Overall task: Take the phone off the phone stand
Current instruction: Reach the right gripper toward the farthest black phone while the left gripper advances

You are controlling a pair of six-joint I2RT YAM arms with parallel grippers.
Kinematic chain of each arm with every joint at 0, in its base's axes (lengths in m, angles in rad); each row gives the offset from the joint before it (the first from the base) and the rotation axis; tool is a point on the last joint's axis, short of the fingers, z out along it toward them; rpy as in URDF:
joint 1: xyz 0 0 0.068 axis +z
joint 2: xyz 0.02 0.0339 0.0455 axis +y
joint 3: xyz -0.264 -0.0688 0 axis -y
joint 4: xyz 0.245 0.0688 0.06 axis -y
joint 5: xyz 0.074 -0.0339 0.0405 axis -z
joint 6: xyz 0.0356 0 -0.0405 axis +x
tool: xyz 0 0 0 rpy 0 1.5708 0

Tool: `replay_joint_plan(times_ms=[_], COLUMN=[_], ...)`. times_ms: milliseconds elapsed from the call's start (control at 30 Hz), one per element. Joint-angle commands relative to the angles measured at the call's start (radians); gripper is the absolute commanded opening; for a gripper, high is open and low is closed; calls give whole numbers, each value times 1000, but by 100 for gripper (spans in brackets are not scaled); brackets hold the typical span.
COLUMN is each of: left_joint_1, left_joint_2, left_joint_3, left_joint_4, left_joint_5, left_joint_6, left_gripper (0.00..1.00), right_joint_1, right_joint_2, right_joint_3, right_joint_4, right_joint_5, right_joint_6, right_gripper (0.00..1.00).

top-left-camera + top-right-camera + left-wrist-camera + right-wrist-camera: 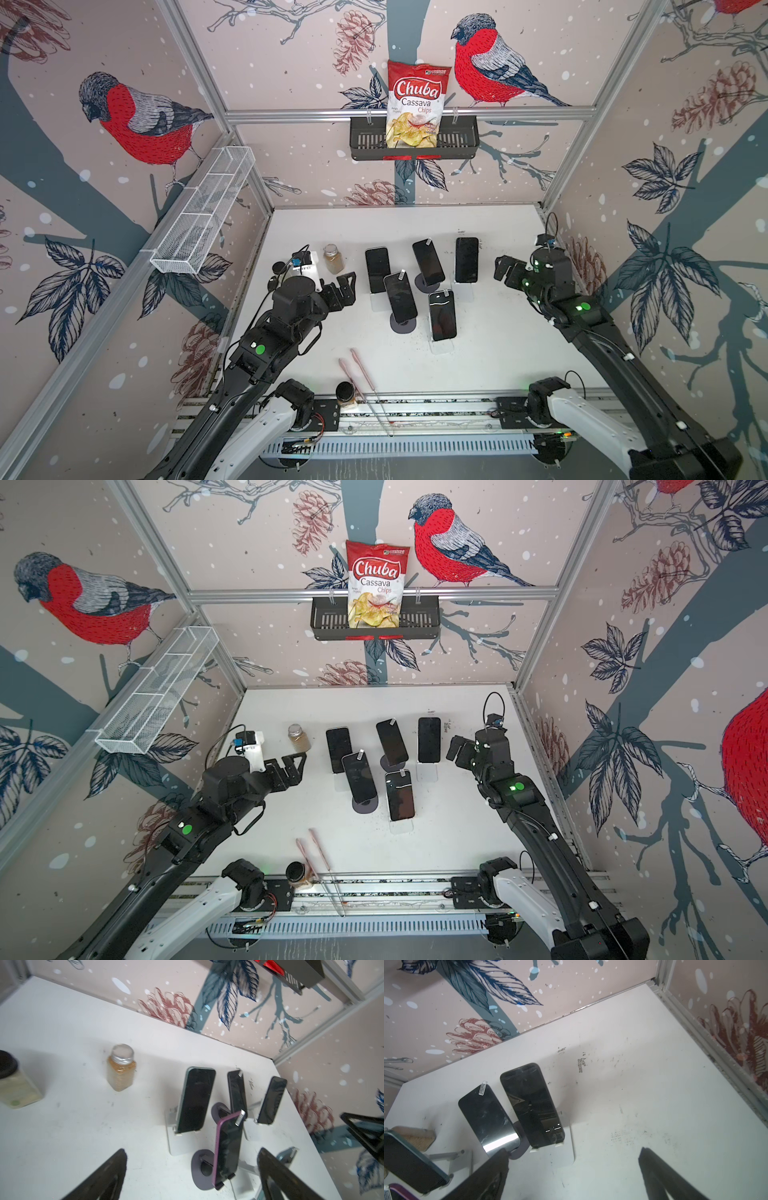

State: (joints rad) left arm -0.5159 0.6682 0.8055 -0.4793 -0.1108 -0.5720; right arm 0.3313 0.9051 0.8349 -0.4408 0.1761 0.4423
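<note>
The left gripper (345, 286) and right gripper (501, 268) are hanging open and empty, the right just beside the far-right phone (466, 259) leaning on its white phone stand (568, 1153); likely stiff, slick, fragile, so pinching its side edges seems best.

Glossy glass-fronted phones (442, 316), matt scuffed white table (498, 353), wire-mesh metal basket (203, 212).
</note>
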Motion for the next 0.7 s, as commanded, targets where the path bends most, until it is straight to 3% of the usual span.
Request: replay_joint_plan(times_ms=[0,200,467,667], left_joint_1=[-24,-54,-54,-55], left_joint_2=[-1,-32,-19,0], left_joint_3=[-19,-60,-118,-148], left_joint_4=[22,107,260,335], left_joint_5=[101,172,326,365], left_joint_6=[-17,-29,-9,-13], left_gripper=[97,97,97,97], right_joint_1=[23,47,79,103], right_joint_2=[-2,38,200,289], right_joint_3=[-20,-42,36,77], right_joint_4=[-11,35,59,86], right_joint_5=[-20,-20,32,54], right_joint_6=[16,4,-59,-94], right_gripper=[99,99,99,99])
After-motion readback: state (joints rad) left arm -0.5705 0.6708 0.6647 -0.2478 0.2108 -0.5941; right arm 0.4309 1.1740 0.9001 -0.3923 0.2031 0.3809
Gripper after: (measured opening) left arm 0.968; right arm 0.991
